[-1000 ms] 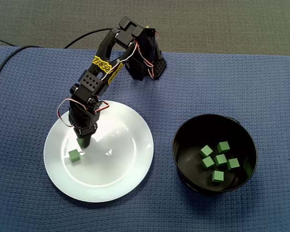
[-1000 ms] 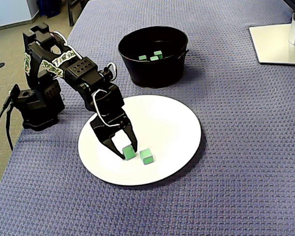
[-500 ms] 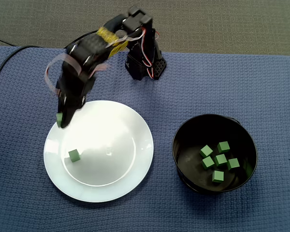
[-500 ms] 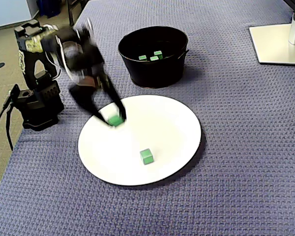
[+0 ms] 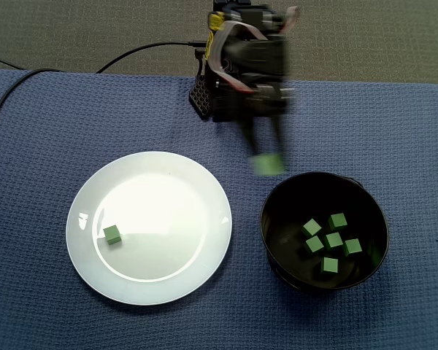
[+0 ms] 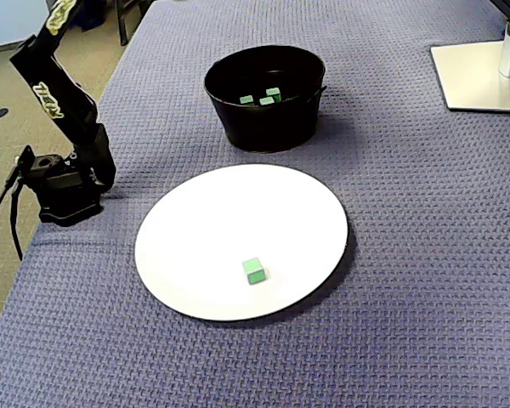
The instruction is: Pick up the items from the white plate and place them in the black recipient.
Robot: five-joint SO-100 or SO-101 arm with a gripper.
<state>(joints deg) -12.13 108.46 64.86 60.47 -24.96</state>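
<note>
in a fixed view the blue cloth [image 5: 244,248] between the white plate [image 5: 168,211] and the black bowl [image 5: 271,240] lies open. the bowl's mouth is open from above; its wall rises from the cloth, with six cubes [image 5: 333,240] on its floor. one green cube [image 5: 112,234] sits at the plate's left. at upper middle stand the arm base [image 5: 208,98] and the blurred gripper [image 5: 266,154], clamping a carried cube [image 5: 266,165] just above the bowl's rim in the frame. in a fixed view a monitor foot [image 6: 480,76] blocks the upper right.

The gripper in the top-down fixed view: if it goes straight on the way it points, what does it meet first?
Probably the upper-left rim of the black bowl. The gripper, blurred and shut on a green cube, points toward it; its height is unclear.
</note>
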